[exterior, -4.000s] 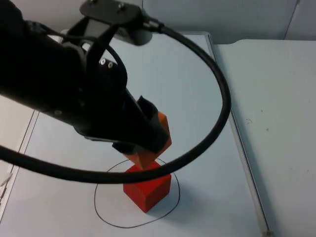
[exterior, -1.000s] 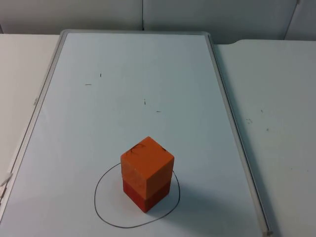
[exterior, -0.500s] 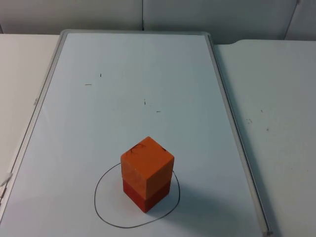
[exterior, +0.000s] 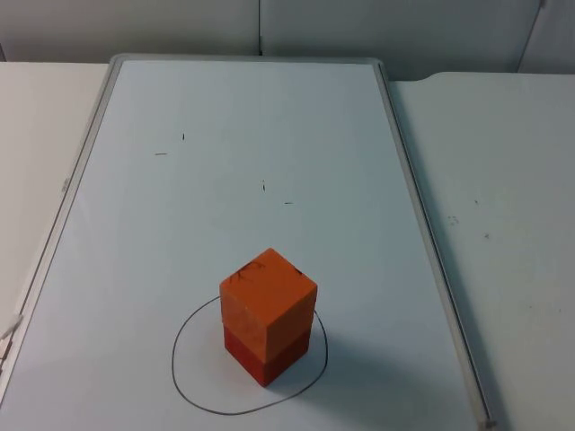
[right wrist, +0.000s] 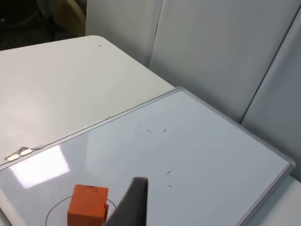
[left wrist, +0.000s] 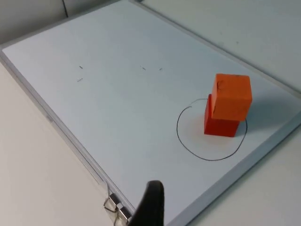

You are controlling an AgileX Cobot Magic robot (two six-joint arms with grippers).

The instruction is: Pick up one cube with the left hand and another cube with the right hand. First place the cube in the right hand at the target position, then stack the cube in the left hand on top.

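An orange cube [exterior: 268,289] stands on top of a red cube [exterior: 269,355], slightly offset, inside a hand-drawn black circle [exterior: 184,386] on the whiteboard [exterior: 404,180]. In the left wrist view the same stack, orange cube [left wrist: 231,96] on red cube [left wrist: 220,126], stands well away from my left gripper [left wrist: 150,205], which hangs over the board's edge. My right gripper [right wrist: 131,202] is raised above the board, with the orange cube [right wrist: 88,200] just beside it in that view. Neither gripper touches the stack, and nothing is seen held.
The whiteboard lies on a white table [exterior: 503,180] that ends at a grey partition wall [exterior: 269,27]. A metal binder clip [left wrist: 115,205] sits on the board's edge near the left gripper. Small pen marks [exterior: 263,186] dot the board.
Four seconds ago the left arm was over the circle, holding the orange cube just above the red one. Now both arms have left the top view, and the stack has stood still for the last second.
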